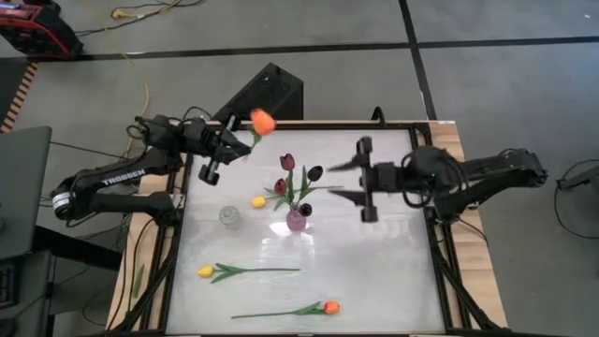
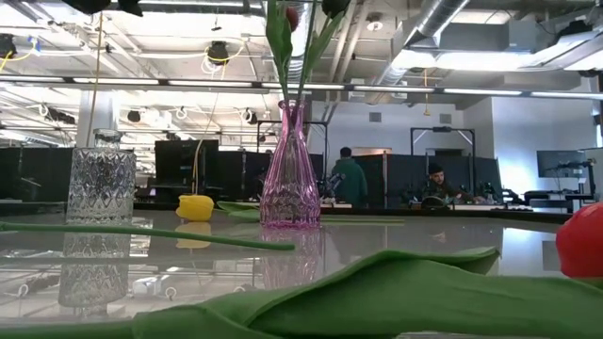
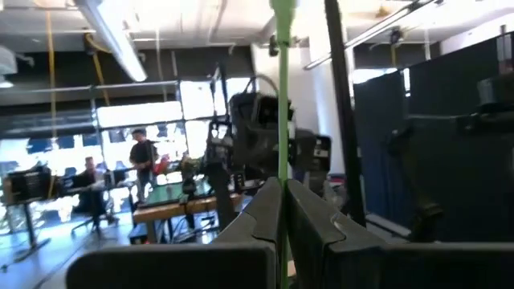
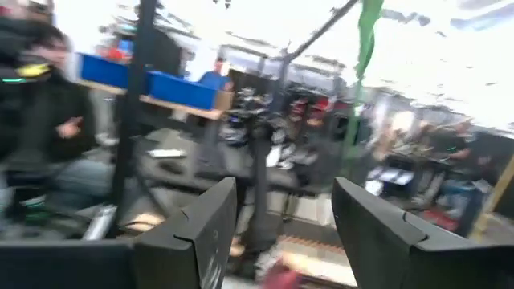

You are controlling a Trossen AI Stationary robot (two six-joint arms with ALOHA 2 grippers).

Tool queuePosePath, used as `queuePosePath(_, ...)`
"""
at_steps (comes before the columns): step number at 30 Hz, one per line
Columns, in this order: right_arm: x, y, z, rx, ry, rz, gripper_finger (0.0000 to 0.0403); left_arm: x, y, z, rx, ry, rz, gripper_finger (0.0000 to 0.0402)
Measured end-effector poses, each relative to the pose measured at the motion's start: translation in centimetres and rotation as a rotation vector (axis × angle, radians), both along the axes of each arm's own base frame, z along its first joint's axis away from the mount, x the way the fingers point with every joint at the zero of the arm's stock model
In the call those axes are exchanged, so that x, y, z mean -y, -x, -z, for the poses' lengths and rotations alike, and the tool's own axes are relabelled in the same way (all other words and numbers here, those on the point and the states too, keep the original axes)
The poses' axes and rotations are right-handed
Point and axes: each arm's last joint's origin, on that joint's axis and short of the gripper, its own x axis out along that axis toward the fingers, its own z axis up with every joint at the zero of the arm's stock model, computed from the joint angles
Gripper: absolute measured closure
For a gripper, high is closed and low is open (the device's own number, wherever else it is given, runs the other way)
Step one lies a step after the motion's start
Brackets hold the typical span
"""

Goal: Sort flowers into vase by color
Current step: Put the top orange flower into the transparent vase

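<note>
Left gripper: raised over the far left part of the table; fingers are clamped together on the thin green stem of an orange tulip, whose head is seen above the far table edge.
Right gripper: held at the right of the table, facing the vases; fingers are spread apart and nothing is seen between them.
Pink vase: stood upright near the table's centre; maroon tulips are seated in it, stems and leaves rising from the neck. The exact count cannot be told.
Clear vase: cut-glass, stood upright to the left of the pink vase, well apart from it. No stem is seated in it.
Small yellow tulip: laid flat on the table between the two vases, beside the pink one.
Long yellow tulip: laid flat nearer the front, head to the left, stem running right.
Second orange tulip: laid flat at the near edge, head to the right, stem running left.
</note>
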Motion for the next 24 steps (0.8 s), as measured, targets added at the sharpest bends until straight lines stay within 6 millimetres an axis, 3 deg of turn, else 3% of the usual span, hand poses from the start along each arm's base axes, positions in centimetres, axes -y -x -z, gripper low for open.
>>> queuePosePath(9,3.0,-6.5,0.6,-0.069,0.061,0.092,0.0173,-0.2,-3.3,1.9,-0.025,0.051,0.004,0.0401)
queuePosePath(13,3.8,-8.5,-0.2,-0.052,0.061,0.100,0.0173,-0.5,-4.0,2.5,-0.053,0.072,0.005,0.0401)
queuePosePath(19,4.9,-10.2,-0.5,-0.058,0.060,0.126,0.0173,-0.6,-4.2,2.8,-0.063,0.071,0.008,0.0401)
queuePosePath(24,5.1,-10.3,-0.8,-0.041,0.044,0.103,0.0185,-0.6,-4.1,2.8,-0.064,0.067,0.009,0.0401)
